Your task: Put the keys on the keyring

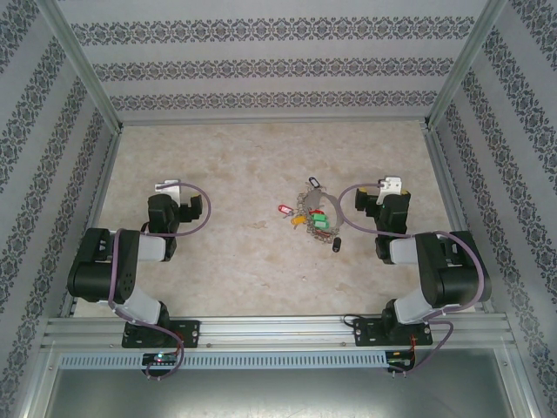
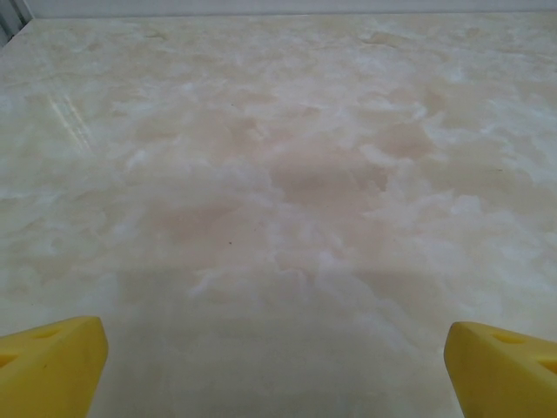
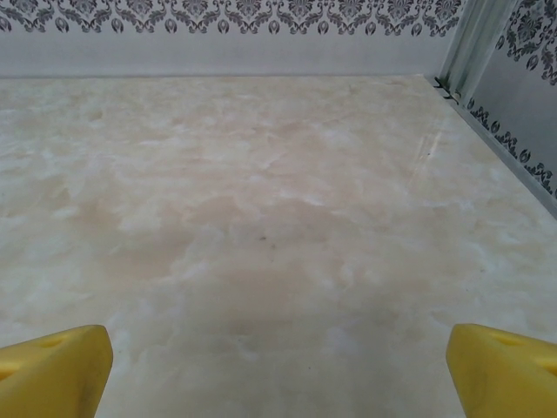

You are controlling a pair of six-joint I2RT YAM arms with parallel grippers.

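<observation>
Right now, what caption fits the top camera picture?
The keys lie heaped between the open left gripper and right gripper on the table.

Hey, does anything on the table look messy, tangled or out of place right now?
Nothing is spilled or damaged. The keys lie in one tangled heap mid-table, their coloured tags overlapping, and a black tag sits slightly apart on the heap's near-right side. The left gripper and right gripper are open, clear of it.
</observation>
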